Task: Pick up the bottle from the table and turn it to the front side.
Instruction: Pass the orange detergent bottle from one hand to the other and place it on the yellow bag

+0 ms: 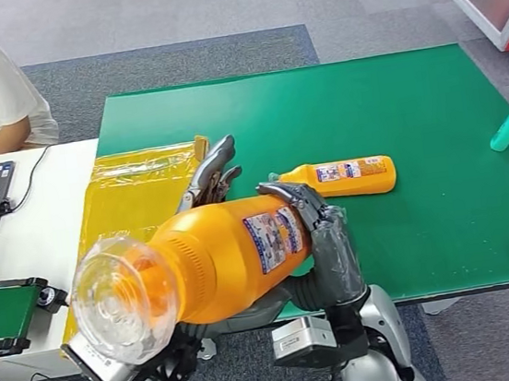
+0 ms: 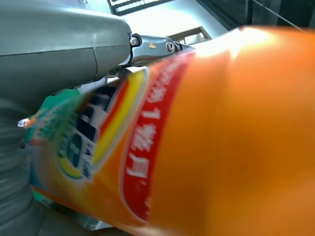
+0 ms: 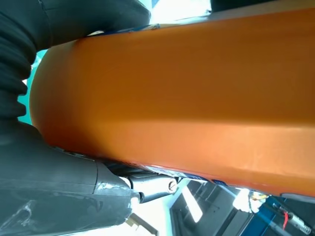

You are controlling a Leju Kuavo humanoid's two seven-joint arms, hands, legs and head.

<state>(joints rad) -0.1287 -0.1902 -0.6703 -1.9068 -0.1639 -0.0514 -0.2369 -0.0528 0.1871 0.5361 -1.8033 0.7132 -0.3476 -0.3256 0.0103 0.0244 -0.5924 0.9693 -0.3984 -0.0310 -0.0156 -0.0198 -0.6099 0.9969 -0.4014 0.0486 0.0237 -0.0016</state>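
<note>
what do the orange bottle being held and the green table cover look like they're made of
Orange bottle: probably plastic, glossy; light glints off its smooth body, its clear cap end shows the orange inside, and a printed paper or film label wraps it. The right hand grips it.
Green table cover: looks like matte felt or rubber matting; flat, even colour, no shine. Cannot tell which.

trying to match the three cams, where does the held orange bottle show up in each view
Head view: orange bottle lies sideways low in the centre, clear end toward the camera.
Left wrist view: its printed label and orange body sit close up.
Right wrist view: a plain orange side.
Shared landmark: the green table mat, glimpsed beside the bottle.
</note>
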